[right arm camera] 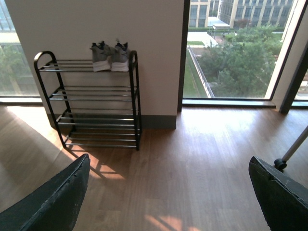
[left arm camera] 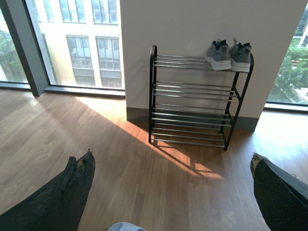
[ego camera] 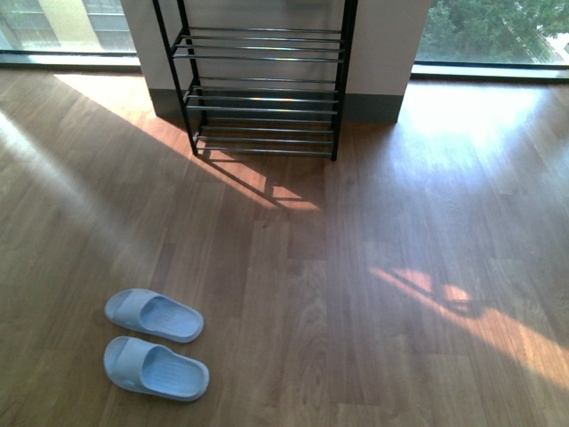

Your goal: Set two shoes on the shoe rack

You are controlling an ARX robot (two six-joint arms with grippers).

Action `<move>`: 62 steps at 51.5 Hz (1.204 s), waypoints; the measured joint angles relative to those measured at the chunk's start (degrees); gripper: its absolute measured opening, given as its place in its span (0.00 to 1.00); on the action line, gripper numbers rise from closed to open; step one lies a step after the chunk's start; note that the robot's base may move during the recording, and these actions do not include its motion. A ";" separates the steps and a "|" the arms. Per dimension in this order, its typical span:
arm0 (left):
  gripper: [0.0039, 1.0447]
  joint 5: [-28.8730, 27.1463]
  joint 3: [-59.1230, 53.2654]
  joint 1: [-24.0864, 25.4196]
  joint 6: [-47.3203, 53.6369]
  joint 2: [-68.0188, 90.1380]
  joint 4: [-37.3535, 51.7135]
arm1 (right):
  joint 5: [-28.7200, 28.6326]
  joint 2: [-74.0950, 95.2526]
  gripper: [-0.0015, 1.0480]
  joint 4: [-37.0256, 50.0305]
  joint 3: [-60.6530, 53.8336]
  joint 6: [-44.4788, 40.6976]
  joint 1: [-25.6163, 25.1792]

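Floor point(ego camera: 373, 338) bears slides point(ego camera: 153, 315); wrist views add racked sneakers point(left arm camera: 219, 54); left tool point(left arm camera: 171, 155), right tool point(right arm camera: 169, 158) released.

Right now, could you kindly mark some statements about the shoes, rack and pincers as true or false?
1. The grey sneakers sit on the top tier of the shoe rack. True.
2. The pale blue slides rest on the rack's bottom tier. False: they lie side by side on the floor, apart from the rack.
3. The left pincer grips a slide. False: its jaws stand open and empty.
4. The right pincer is open. True.
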 joint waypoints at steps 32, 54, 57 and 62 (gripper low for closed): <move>0.91 -0.02 0.00 0.00 0.00 0.00 -0.02 | 0.00 0.02 0.91 -0.07 0.00 -0.04 0.00; 0.91 -0.17 0.00 0.00 0.00 0.00 0.00 | -0.28 0.02 0.91 -0.04 0.00 -0.09 -0.13; 0.91 -0.15 0.00 0.00 0.02 0.00 -0.02 | -0.28 0.02 0.91 -0.04 0.00 -0.09 -0.13; 0.91 -0.13 0.00 0.02 0.00 0.00 0.00 | -0.22 0.04 0.91 -0.04 0.00 -0.09 -0.11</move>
